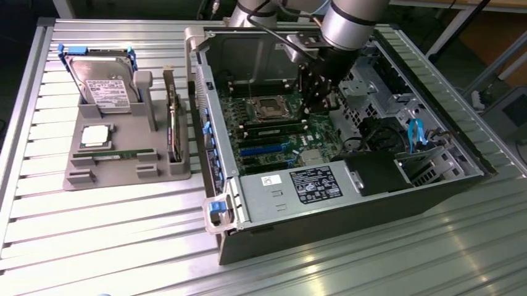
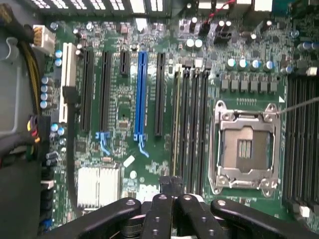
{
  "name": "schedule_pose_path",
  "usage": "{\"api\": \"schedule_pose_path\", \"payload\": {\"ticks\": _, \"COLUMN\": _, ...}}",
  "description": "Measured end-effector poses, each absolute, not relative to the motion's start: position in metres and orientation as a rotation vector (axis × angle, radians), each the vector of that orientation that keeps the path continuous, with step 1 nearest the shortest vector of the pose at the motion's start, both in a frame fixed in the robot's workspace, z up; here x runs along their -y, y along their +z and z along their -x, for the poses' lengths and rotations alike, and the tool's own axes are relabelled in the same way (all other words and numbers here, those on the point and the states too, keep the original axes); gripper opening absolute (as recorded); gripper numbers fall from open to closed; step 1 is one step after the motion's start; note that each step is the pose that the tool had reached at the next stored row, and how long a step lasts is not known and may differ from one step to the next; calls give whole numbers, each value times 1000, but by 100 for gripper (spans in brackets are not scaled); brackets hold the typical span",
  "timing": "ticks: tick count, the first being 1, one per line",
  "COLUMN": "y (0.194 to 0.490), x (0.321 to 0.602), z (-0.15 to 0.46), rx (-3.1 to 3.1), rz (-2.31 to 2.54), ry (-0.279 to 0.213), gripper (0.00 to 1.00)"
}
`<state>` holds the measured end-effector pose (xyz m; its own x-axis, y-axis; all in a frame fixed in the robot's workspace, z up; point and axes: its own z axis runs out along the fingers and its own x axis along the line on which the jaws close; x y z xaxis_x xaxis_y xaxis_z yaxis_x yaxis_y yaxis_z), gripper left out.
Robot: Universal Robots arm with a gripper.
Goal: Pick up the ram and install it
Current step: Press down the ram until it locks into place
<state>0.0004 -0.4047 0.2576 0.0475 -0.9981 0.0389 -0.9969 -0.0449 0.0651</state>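
Pincer [image 2: 171,186]: you see it closed, empty, above the motherboard [image 2: 149,164].
Ram [image 1: 113,154]: lies in the grey tray [image 1: 123,176] on your worktop [image 1: 115,246].

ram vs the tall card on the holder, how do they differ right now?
The ram is a low, narrow stick; the card stands much taller on edge. The ram runs left to right across the exterior view; the card runs crosswise to it, along the holder's side next to the case. Shared: both are green boards seated in the grey holder, outside the case.
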Motion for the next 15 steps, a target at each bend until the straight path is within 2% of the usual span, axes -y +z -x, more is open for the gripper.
{"api": "schedule_pose_path", "payload": {"ticks": 4, "y": 264, "x": 405, "z": -26, "rx": 2118, "rz": -2219, "ry": -25, "gripper": 9}}
{"api": "schedule_pose_path", "payload": {"ticks": 8, "y": 287, "x": 405, "z": -32, "rx": 2121, "rz": -2219, "ry": -30, "gripper": 9}}
{"api": "schedule_pose_path", "payload": {"ticks": 15, "y": 287, "x": 405, "z": -32, "rx": 2128, "rz": -2215, "ry": -32, "gripper": 9}}
